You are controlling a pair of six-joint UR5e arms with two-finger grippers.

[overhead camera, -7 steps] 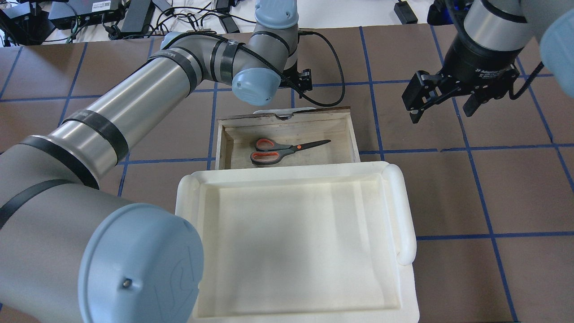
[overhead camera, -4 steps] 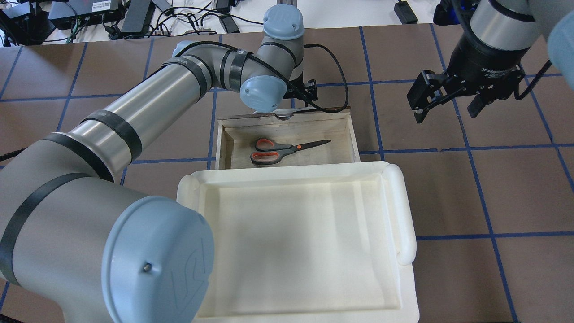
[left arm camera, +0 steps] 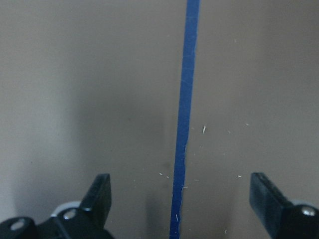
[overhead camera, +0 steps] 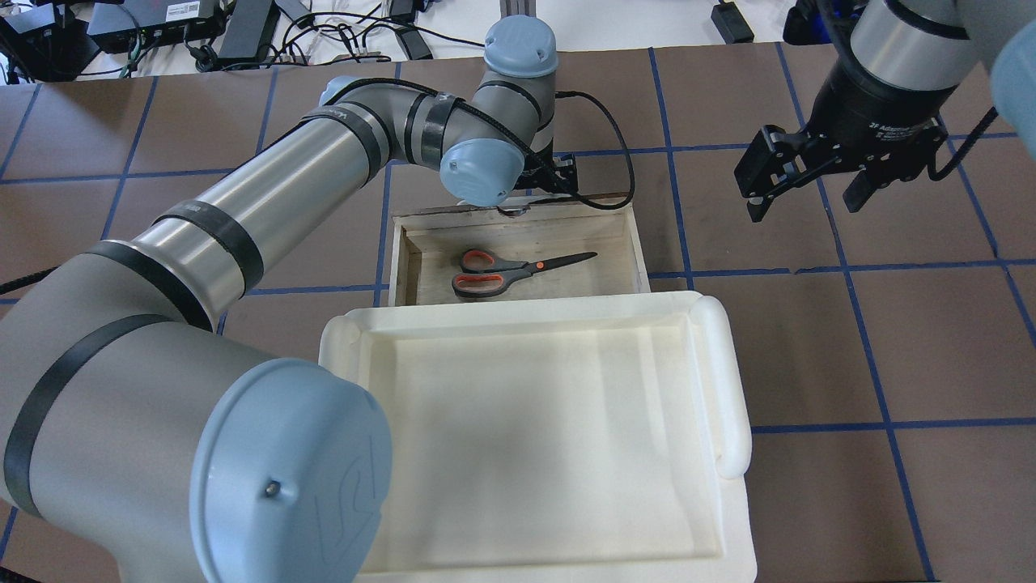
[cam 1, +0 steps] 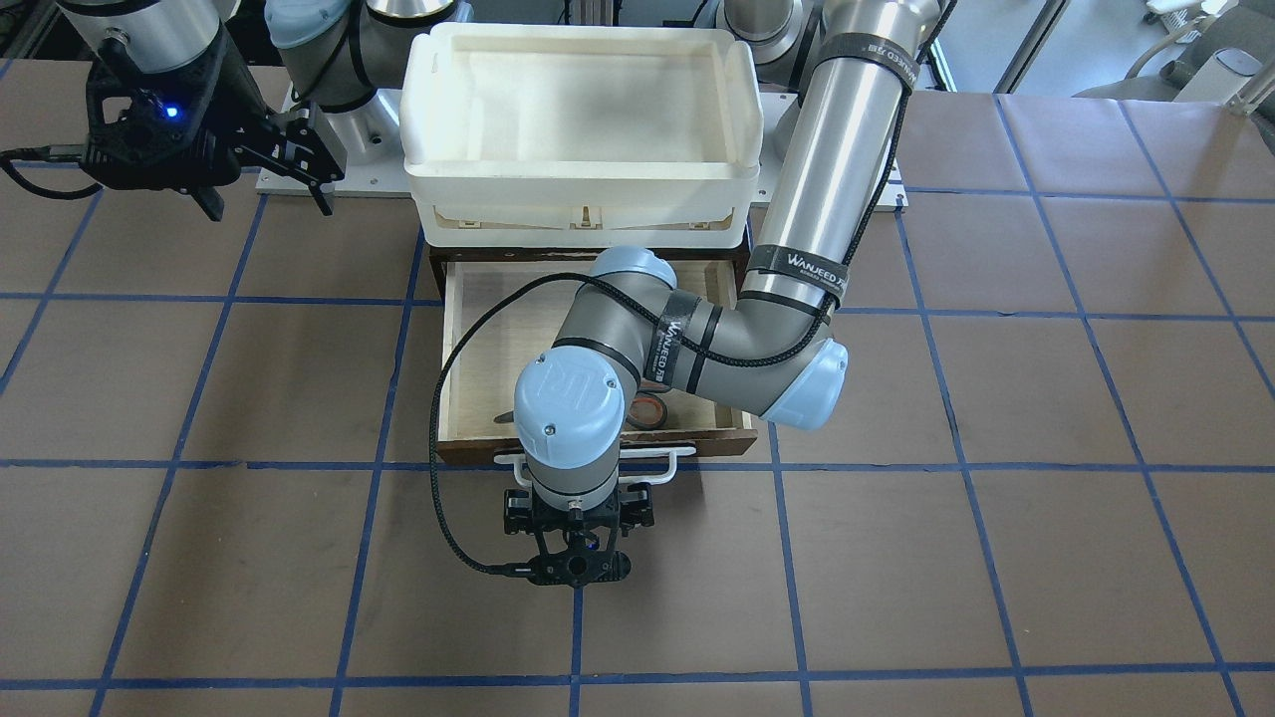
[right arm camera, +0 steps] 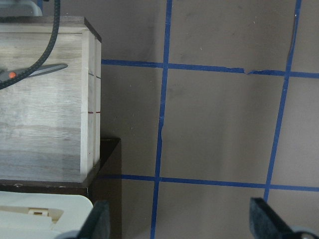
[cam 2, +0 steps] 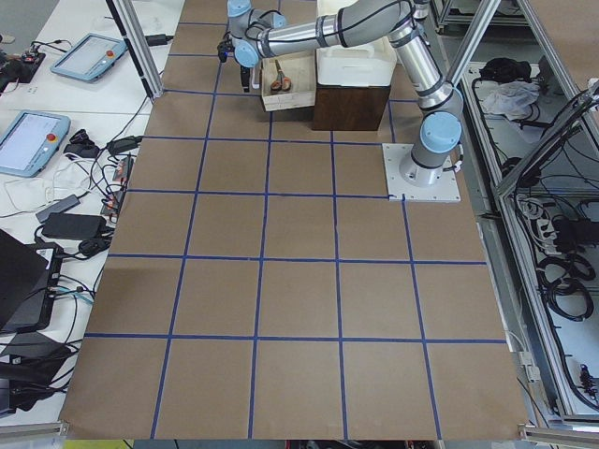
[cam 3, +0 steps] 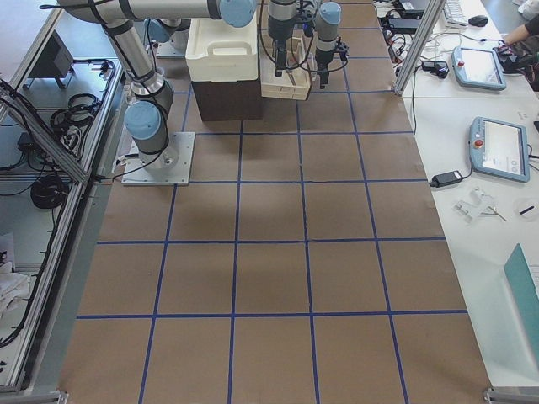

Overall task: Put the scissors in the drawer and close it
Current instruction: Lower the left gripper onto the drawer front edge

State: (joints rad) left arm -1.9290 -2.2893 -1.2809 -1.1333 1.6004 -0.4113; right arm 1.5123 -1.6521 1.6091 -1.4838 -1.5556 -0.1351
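The scissors (overhead camera: 518, 270), grey handles lined orange-red, lie flat in the open wooden drawer (overhead camera: 603, 279). In the front-facing view my left arm hides most of them; one handle loop (cam 1: 647, 410) shows. My left gripper (left arm camera: 182, 199) is open and empty, pointing down at bare table just beyond the drawer's dark front and white bar handle (cam 1: 662, 458); it also shows in the front-facing view (cam 1: 578, 538). My right gripper (overhead camera: 809, 198) is open and empty, held above the table to the right of the drawer. Its wrist view shows the drawer's side wall (right arm camera: 89, 104) and a blade tip (right arm camera: 52, 68).
A white plastic tray (overhead camera: 728, 380) sits on the dark brown cabinet (right arm camera: 108, 169) that holds the drawer. The left wrist cable (cam 1: 448, 438) loops over the drawer's corner. Cables and electronics (overhead camera: 243, 32) lie beyond the table's far edge. Blue tape lines (left arm camera: 182, 109) grid the brown table.
My left wrist and gripper have moved closer to the drawer's front and slightly right. My right gripper has shifted slightly right. The scissors and drawer have not moved.
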